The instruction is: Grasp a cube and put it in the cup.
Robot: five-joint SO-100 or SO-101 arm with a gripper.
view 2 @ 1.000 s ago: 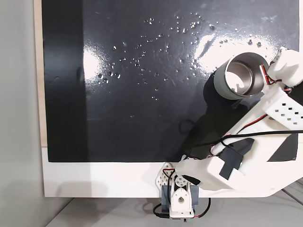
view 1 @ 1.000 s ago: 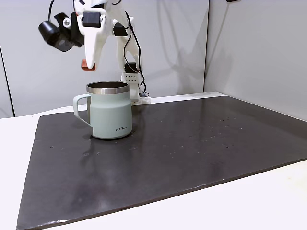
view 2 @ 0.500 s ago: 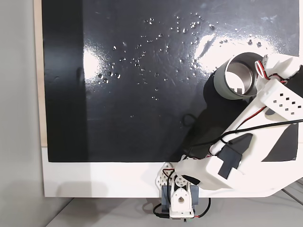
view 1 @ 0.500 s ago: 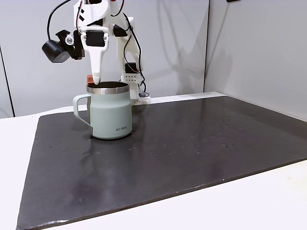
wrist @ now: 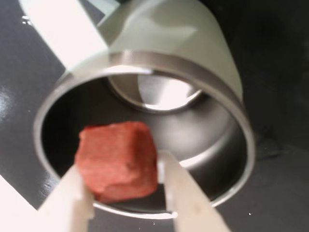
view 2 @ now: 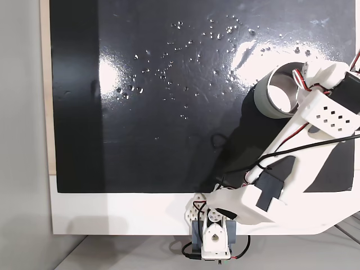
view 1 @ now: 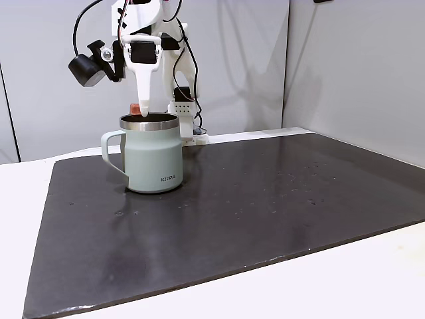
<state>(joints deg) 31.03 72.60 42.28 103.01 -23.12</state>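
**Cube held over cup mouth**

Cube (wrist: 118, 160): reddish-brown block, lower left of the wrist view, clamped between the two white fingers (wrist: 186, 203) of the pincer (wrist: 123, 186), above the cup's open mouth.

Cup (view 1: 153, 159): pale green mug with steel rim, left of centre in a fixed view, handle to the left, standing upright on the dark mat (view 1: 265, 206).

Pincer (view 1: 139, 111): points downward, tips just above the rim, cube (view 1: 134, 107) showing beside a finger.

Table (view 1: 20, 219): white, carries the mat.

One small reddish-brown matte cube (wrist: 118, 160) sits between the fingers; one pale mint-green steel-rimmed mug (view 1: 154, 160) stands below them.
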